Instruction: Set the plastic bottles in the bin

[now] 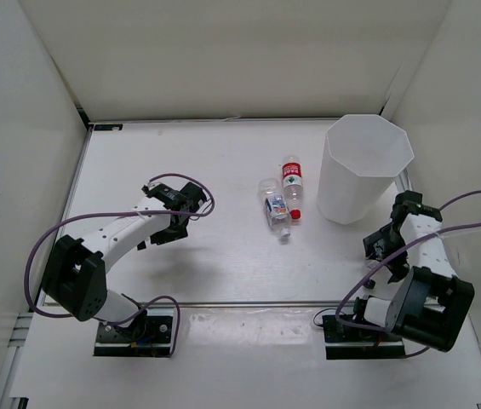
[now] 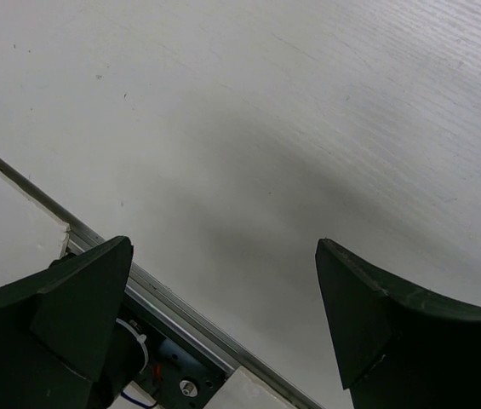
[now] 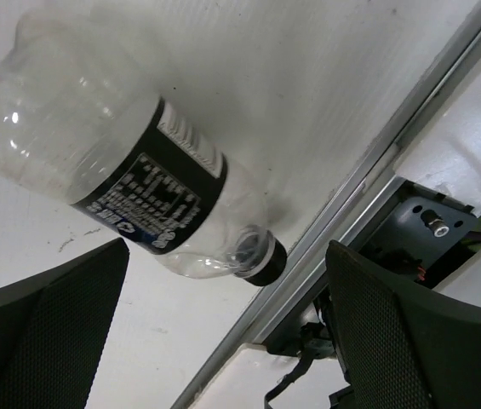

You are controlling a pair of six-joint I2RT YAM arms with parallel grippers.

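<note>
Two dark, textured fingers [image 3: 44, 341] of the right gripper [image 3: 227, 249] are filling the bottom corners of the right wrist view, standing wide apart and gripping nothing. Past them, a clear plastic bottle with a black label [image 3: 138, 187] is lying on its side on the white table [image 3: 325, 77]. Its dark cap is pointing toward a metal rail [image 3: 393, 162] that is running along the table's edge. The bottle is lying beyond the fingertips, and neither finger is touching it.

In the left wrist view, the left gripper [image 2: 223, 247] is also standing with its jaws wide apart and holding nothing. It is looking down on bare white table with a strip of the metal rail crossing the lower left.

From above, the left arm is reaching out over the left half of the table, and the right arm is folding back on itself near the right edge, just beside the bin. Purple cables [image 1: 104, 217] are looping along both arms.

Near the middle of the table, two more bottles are lying side by side: a red-capped bottle with a red label [image 1: 292, 183] and a bottle with a blue and white label [image 1: 276, 204] just to its left. The bin [image 1: 342, 192], tall, white and translucent with an octagonal rim, is standing upright just to the right of them. No bottles are showing inside it.
</note>
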